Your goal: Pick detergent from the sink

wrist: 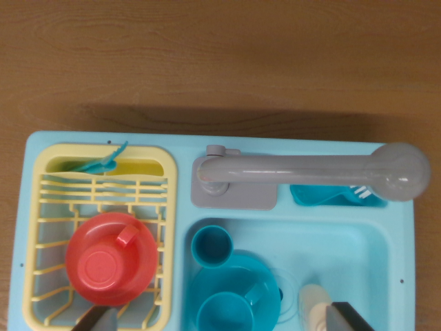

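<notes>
The light blue toy sink (344, 241) fills the lower half of the wrist view. In its basin, at the bottom right, lies a cream-white detergent bottle (313, 307), cut off by the frame edge and partly covered by my right finger (351, 317). My gripper (220, 316) is open and holds nothing, with only its two dark fingertips showing at the bottom edge. The left finger (96, 319) is over the yellow rack, and the right one is just to the right of the bottle.
A small teal cup (211, 246) and a larger teal mug (234, 300) sit in the basin's left part. A grey faucet (310, 169) reaches across above the basin. A yellow dish rack (48, 207) holds a red cup (110, 258). Behind is a wooden tabletop (220, 55).
</notes>
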Controlling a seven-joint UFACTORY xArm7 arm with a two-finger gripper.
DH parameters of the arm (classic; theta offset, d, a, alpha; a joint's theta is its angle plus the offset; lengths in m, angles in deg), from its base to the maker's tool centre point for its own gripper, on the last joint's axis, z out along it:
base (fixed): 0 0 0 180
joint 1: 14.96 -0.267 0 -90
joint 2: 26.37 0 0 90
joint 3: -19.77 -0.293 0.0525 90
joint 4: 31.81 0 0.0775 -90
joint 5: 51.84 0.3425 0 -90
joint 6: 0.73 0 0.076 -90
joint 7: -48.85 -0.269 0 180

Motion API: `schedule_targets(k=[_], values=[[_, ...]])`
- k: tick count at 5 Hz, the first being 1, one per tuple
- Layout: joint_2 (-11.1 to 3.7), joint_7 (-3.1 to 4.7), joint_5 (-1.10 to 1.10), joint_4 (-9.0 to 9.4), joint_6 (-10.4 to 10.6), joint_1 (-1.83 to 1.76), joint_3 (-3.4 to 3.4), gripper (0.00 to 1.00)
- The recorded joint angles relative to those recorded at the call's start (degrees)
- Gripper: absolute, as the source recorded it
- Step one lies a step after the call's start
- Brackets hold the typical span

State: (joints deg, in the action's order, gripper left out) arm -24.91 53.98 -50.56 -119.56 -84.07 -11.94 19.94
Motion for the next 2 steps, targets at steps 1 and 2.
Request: schedule_targets(k=[1,2], values=[[-0.19,1.04,0.32,1.71,1.77,0.16,0.34,0.00],[-0.19,1.04,0.32,1.71,1.77,0.16,0.34,0.00]])
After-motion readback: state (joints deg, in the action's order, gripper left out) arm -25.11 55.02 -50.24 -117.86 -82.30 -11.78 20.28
